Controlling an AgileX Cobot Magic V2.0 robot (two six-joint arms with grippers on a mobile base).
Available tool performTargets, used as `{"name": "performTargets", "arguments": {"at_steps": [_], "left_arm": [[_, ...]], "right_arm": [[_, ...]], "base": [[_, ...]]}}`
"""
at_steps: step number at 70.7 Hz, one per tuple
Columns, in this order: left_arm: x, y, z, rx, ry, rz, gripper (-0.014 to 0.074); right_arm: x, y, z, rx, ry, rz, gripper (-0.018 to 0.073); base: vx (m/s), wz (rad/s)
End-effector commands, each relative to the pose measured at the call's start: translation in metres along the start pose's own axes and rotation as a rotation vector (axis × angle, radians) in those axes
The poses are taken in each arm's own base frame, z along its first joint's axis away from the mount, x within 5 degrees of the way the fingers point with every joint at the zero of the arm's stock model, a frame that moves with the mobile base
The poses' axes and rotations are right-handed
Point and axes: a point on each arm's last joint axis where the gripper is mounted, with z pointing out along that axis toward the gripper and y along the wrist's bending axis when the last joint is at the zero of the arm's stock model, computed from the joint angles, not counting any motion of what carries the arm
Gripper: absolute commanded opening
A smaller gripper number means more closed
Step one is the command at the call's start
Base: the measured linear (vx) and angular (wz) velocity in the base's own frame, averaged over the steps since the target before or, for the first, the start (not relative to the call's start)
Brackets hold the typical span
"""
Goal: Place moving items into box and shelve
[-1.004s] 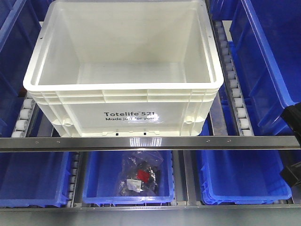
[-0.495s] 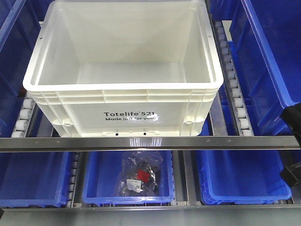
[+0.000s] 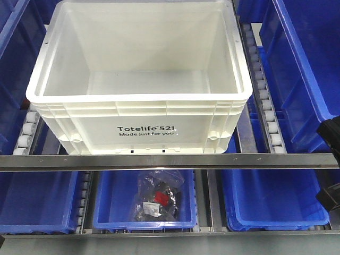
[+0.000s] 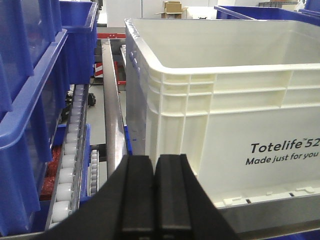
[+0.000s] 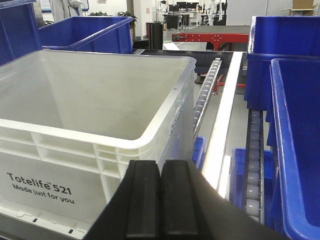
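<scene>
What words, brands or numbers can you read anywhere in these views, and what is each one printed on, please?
"Totelife 521": black print on the front wall of the white box.
"Made just for you": smaller line beneath it on the same wall.
White label on the bagged item in the lower blue bin: too small to read.

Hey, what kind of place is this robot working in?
Probably a warehouse or order-picking area: a cream tote sits on a roller rack, blue storage bins fill the shelves around and below it, and one holds bagged parts.
</scene>
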Motion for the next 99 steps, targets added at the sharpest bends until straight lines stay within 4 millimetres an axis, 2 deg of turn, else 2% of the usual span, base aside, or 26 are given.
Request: {"name": "performTargets", "arguments": {"at_steps": [1, 22, 29, 32, 43, 54, 61, 70, 78, 87, 99], "left_arm": [[-0.002, -0.001, -0.001, 0.017, -0.079, -0.016, -0.0028], [-0.002, -0.001, -0.001, 0.017, -0.08, -0.016, -0.0027], [-0.002, -0.001, -0.001, 0.017, -0.08, -0.016, -0.0027], [-0.002, -0.001, -0.001, 0.017, -0.08, -0.016, -0.0027], [-0.002, -0.001, -0.001, 0.017, -0.08, -0.016, -0.0027], [-0.002, -0.001, -0.001, 0.017, -0.08, -0.016, -0.0027], [-0.003, -0.001, -0.001, 0.017, -0.081, -0.016, -0.0027], [-0.003, -0.001, -0.001, 0.017, -0.081, -0.016, -0.0027], [-0.003, -0.001, -0.001, 0.017, -0.081, -0.016, -0.0027], [-0.003, -0.001, -0.001, 0.017, -0.081, -0.016, -0.0027], [-0.003, -0.001, -0.001, 0.018, -0.082, -0.016, -0.0026]], "right_arm": [[-0.011, -0.002, 0.0, 0.025, -0.034, -0.002, -0.0015], [-0.011, -0.003, 0.0, 0.03, -0.035, -0.007, -0.0015], [-0.006, -0.001, 0.001, 0.003, 0.022, -0.089, -0.0015], [-0.003, -0.001, 0.001, 0.006, 0.053, -0.064, -0.0015], [0.003, -0.011, 0.0, 0.121, 0.113, 0.038, -0.0015], [0.003, -0.018, -0.001, 0.197, 0.013, 0.038, -0.0015], [0.017, -0.016, -0.005, 0.185, -0.088, 0.025, -0.0015], [0.052, -0.013, -0.015, 0.181, -0.117, 0.053, -0.0015], [0.076, -0.011, -0.024, 0.179, -0.148, 0.073, -0.0015], [0.079, -0.009, -0.034, 0.186, -0.169, 0.073, -0.0015], [0.079, -0.01, -0.033, 0.186, -0.164, 0.073, -0.0015]], "base": [[0.0, 0.0], [0.0, 0.0], [0.0, 0.0], [0.0, 0.0], [0.0, 0.0], [0.0, 0.0], [0.0, 0.0], [0.0, 0.0], [0.0, 0.0], [0.0, 0.0], [0.0, 0.0]]}}
